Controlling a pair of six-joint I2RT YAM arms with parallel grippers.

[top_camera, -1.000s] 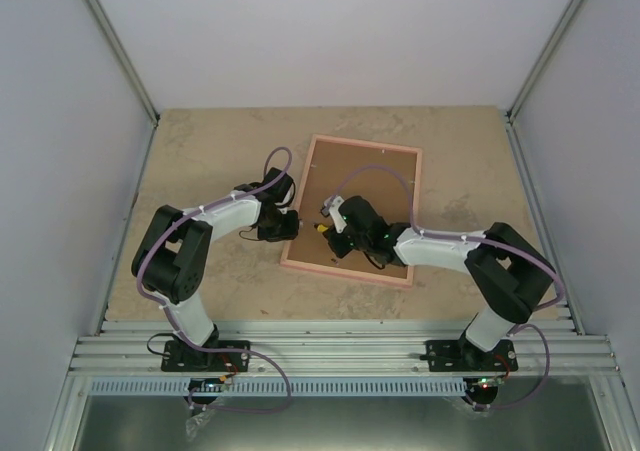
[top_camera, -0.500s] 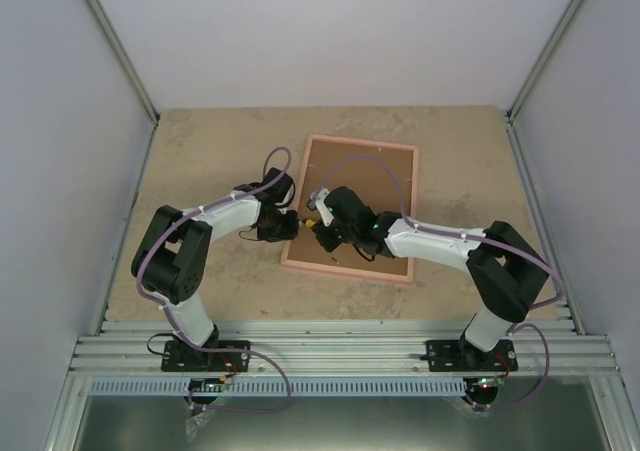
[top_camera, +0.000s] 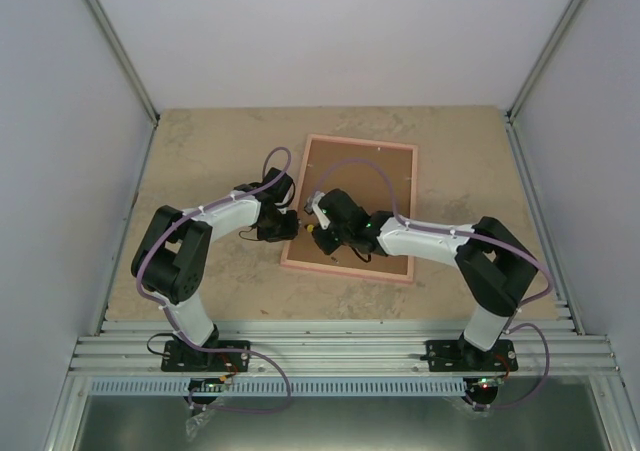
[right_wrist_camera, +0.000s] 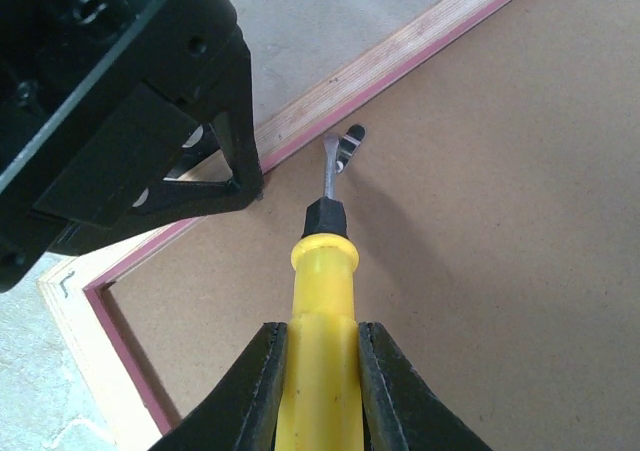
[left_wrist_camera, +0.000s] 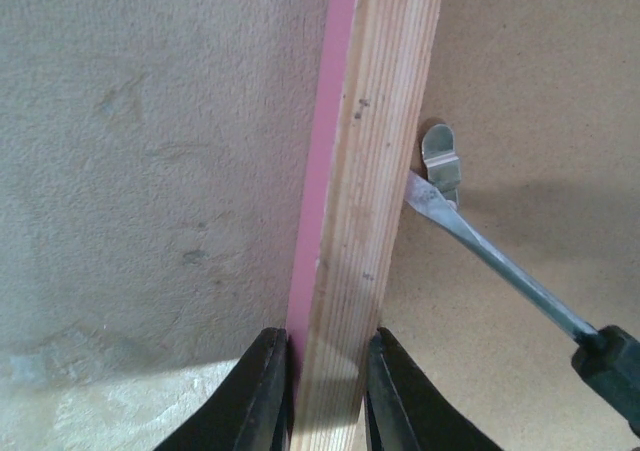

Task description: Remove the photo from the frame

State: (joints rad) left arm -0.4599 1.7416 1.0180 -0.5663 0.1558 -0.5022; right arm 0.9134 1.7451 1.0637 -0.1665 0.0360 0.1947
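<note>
We clamp the left pincer [left_wrist_camera: 327, 376] on a rail of the face-down frame [left_wrist_camera: 378, 121] to steady it on the counter [top_camera: 215, 151], while the right pincer [right_wrist_camera: 318, 371] grips a screwdriver [right_wrist_camera: 322, 271] set against the clip [left_wrist_camera: 441, 157]; the photo lies hidden underneath.

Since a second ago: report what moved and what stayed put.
The right gripper, shut on the yellow screwdriver, slid left across the brown back of the frame toward its left rail. The blade tip now sits at the metal clip. Nothing was taken hold of or let go. The left gripper stayed clamped on that rail, and the frame stayed face down.
</note>
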